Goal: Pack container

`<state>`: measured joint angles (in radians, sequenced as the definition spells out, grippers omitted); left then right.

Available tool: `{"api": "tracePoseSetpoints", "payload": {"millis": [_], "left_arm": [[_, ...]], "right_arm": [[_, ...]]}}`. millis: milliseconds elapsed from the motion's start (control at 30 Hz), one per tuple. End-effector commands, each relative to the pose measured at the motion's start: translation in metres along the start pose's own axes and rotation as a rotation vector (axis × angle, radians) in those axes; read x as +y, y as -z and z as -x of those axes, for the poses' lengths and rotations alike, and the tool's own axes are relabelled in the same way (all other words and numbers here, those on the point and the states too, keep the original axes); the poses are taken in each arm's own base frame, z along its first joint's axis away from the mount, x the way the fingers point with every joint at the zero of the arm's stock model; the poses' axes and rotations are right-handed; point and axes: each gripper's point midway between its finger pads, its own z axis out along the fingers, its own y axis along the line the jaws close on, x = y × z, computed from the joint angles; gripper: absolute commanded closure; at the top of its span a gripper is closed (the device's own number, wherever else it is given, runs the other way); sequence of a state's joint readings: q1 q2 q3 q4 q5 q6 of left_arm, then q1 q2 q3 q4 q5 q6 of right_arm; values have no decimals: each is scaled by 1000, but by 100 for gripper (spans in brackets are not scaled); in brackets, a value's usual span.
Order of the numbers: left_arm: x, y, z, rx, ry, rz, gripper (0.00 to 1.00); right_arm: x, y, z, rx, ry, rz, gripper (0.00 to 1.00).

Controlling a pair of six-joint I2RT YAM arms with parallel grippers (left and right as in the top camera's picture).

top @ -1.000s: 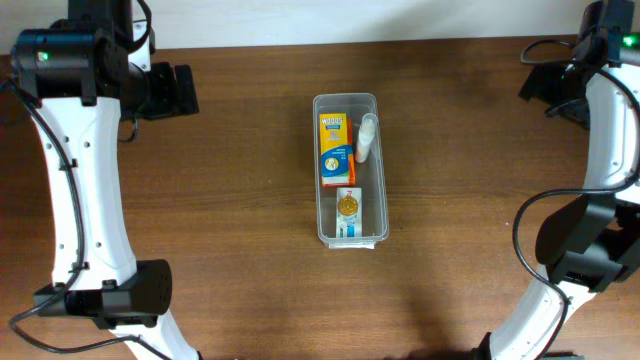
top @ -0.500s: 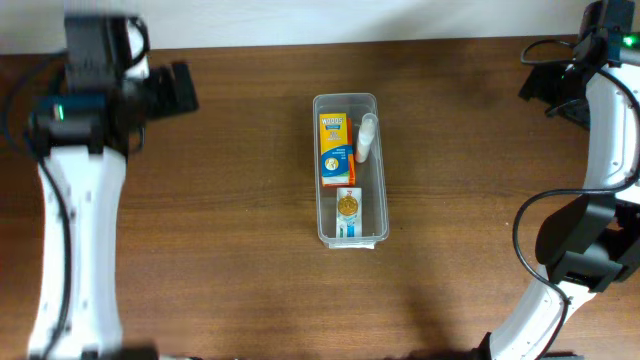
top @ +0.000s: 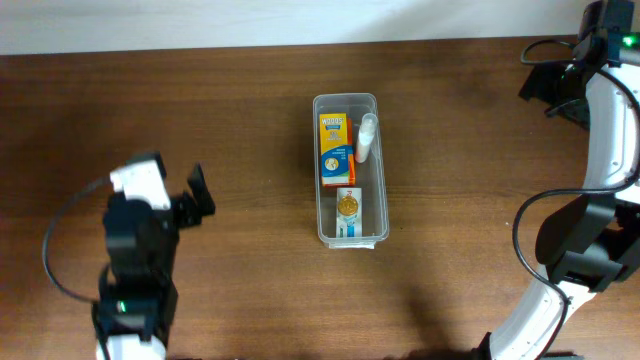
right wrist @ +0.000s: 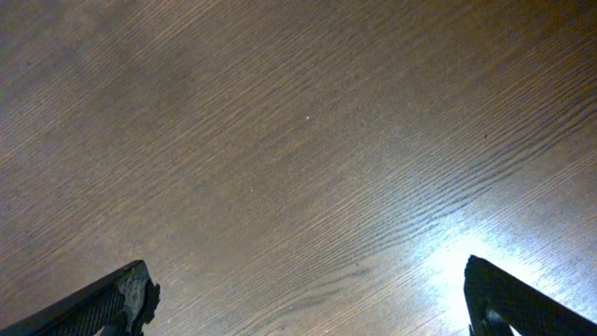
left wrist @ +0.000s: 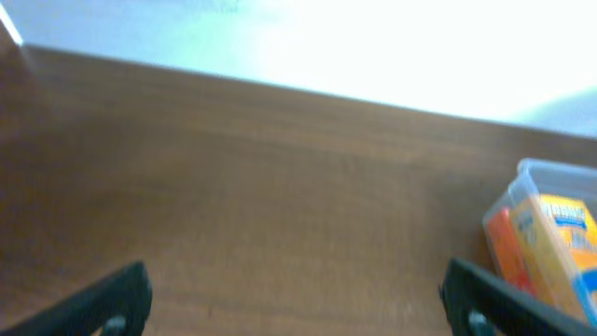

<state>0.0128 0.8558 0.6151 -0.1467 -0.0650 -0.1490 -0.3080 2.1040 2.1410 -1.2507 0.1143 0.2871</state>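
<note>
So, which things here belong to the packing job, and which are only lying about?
Job: container, with the yellow box, white tube and small white box inside it.
Only there: wooden table, black cable near the right edge.

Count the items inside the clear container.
3 in the container: yellow-and-orange box, far end left; white tube beside it, right; small white box, near end. More may hide underneath.

Overhead looks straight down on the bench (top: 250, 120); left wrist, tilted, catches the container (left wrist: 539, 174) overhead also shows; right wrist hugs the wood.
</note>
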Motion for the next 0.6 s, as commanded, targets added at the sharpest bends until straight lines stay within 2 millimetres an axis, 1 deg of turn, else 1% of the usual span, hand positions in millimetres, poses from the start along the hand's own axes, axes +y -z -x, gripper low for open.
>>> {"api": "tracePoseSetpoints", "payload": {"millis": [0, 100, 233, 400, 567], "left_arm": [[8, 17, -22, -100, -4, 4, 1], [12, 29, -36, -197, 4, -3, 1], [18, 35, -49, -256, 18, 9, 1], [22, 42, -58, -309, 24, 14, 1], [24, 44, -67, -328, 26, 12, 1]], "right_arm": [[-1, 1, 1, -5, -2, -4, 2], [-1, 1, 1, -5, -2, -4, 2], [-1, 1, 1, -5, -2, -5, 2], [-1, 1, 1, -5, -2, -4, 2], [-1, 1, 1, -5, -2, -4, 2]]}}
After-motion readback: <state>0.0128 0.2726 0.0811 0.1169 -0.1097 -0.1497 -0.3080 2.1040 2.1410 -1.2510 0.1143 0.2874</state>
